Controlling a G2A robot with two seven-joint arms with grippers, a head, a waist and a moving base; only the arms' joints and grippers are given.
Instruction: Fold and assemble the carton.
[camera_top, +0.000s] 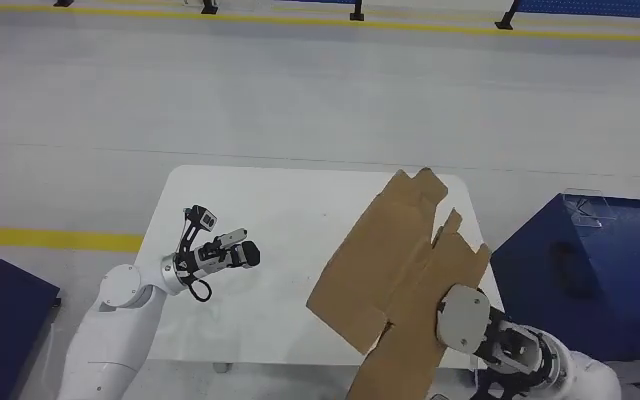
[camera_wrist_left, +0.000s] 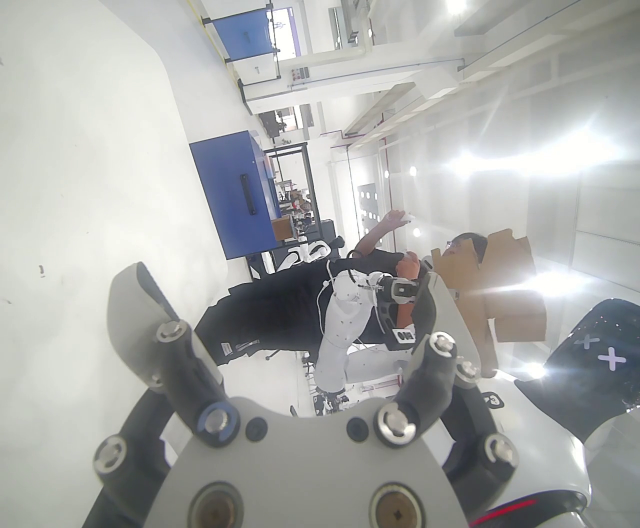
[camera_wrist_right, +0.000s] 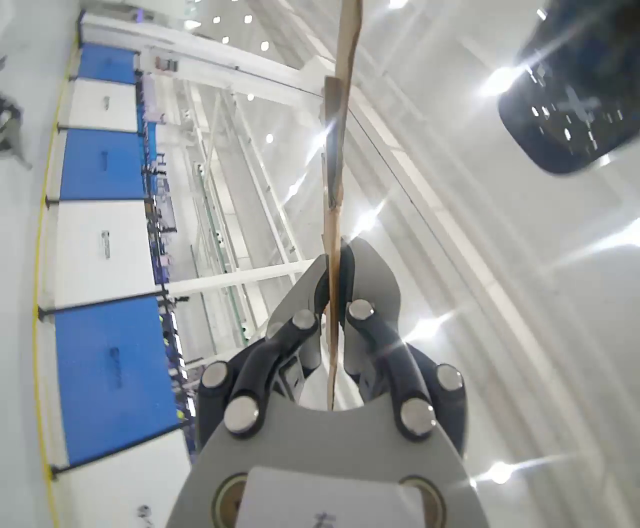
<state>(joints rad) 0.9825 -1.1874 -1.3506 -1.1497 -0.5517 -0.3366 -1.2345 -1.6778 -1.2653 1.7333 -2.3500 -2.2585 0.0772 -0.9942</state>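
Brown carton (camera_top: 400, 262): a flat, unfolded cardboard sheet with notched flaps, gripped at its near edge by the right jaws and stretching away from them above the table's right side.
Carton from the right wrist (camera_wrist_right: 332, 200): seen edge-on, a thin board running straight out from between the right jaws.
Carton from the left wrist (camera_wrist_left: 510, 300): held up off the table, well apart from the left jaws.
Right jaws: clamped on the carton, the right fingers (camera_wrist_right: 375, 285) pressing one on each face.
Left jaws: spread apart with nothing between them, the left fingers (camera_wrist_left: 145, 305) wide of each other.
Table (camera_top: 270, 200): white, lying below the left jaws.
Blue cabinet (camera_top: 575, 270): just beyond the right jaws, beside the table's right edge.
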